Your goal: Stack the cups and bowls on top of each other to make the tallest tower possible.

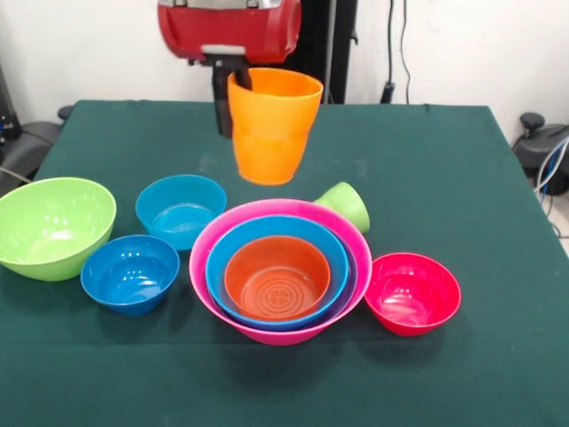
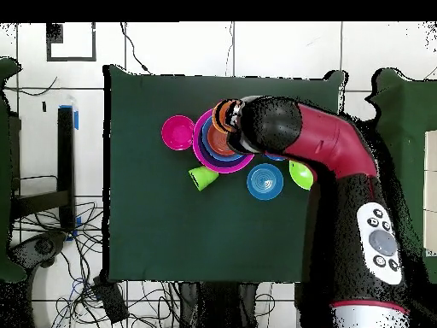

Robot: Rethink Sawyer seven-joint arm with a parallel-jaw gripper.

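Front view: the gripper (image 1: pixel 233 89) pinches the rim of the orange cup (image 1: pixel 271 124), holding it upright in the air above the tower (image 1: pixel 280 271), a pink bowl nesting a blue and an orange bowl. This looks like the placing step; the next move calls for lowering the cup centred into the orange bowl (image 1: pixel 277 277). The green cup (image 1: pixel 345 205) lies tipped behind the tower, and four bowls sit loose on the table (image 1: pixel 498 374).

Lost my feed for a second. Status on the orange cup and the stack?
Gripper shut on orange cup, upright, in the air above the tower. Orange bowl innermost, open for it. Green cup on its side behind the tower, clear of the drop.
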